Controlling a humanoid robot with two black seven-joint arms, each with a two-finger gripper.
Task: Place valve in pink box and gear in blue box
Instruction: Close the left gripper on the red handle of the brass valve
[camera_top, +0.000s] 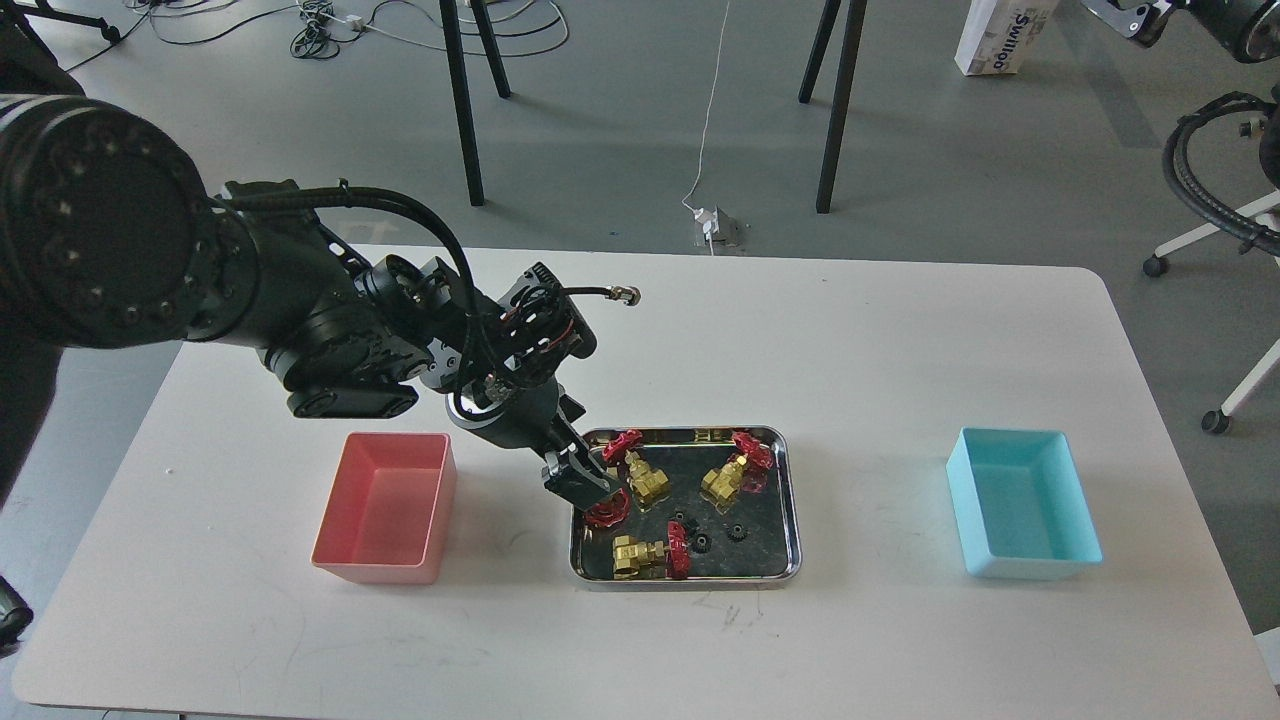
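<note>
Honestly, left gripper (592, 490) hangs above the steel tray (790, 500) of crowded valves (648, 483); can't tell if it's grasping one, and it might nudge neighbours or gears (700, 541)

The pink box (385, 510) is showing salmon pink at left, the blue box (1022, 517) pale cyan at right; brass-gold valves (640, 556) are wearing red handwheels; gears (702, 541) are showing black on the shiny steel tray (790, 500); the desk (850, 330) is showing white.

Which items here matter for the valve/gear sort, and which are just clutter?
Job:
- brass valves with red handwheels
- small black toothed gears
- salmon-pink plastic bin
- light cyan-blue plastic bin
- shiny steel tray
- left end effector, above the tray's left side

Lying about:
- white carton on floor
- floor cables
- wheeled chair base
</note>
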